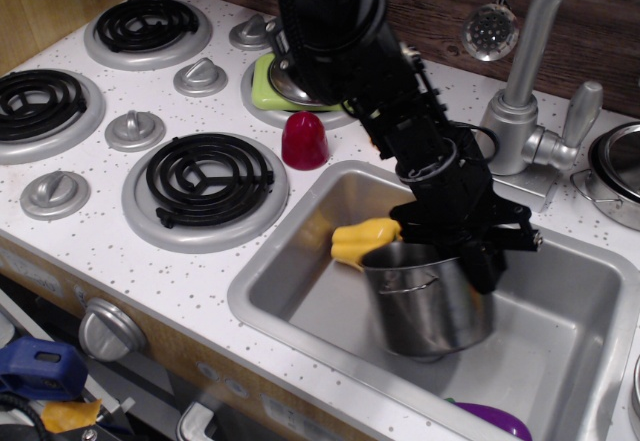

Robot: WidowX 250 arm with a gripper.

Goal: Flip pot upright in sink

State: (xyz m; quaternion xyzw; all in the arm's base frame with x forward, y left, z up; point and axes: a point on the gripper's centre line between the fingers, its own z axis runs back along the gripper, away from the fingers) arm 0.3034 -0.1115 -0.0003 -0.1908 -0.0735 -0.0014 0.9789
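Observation:
The shiny steel pot stands nearly upright in the grey sink, mouth up, a wire loop handle facing the front. My black gripper reaches down from the upper left and is shut on the pot's far rim. One fingertip shows at the rim's right side. The pot looks held at or just above the sink floor; I cannot tell which.
A yellow toy pepper lies in the sink against the pot's left side. A purple thing peeks at the sink's front edge. A red cup stands by the sink's left corner. The faucet rises behind; burners lie left.

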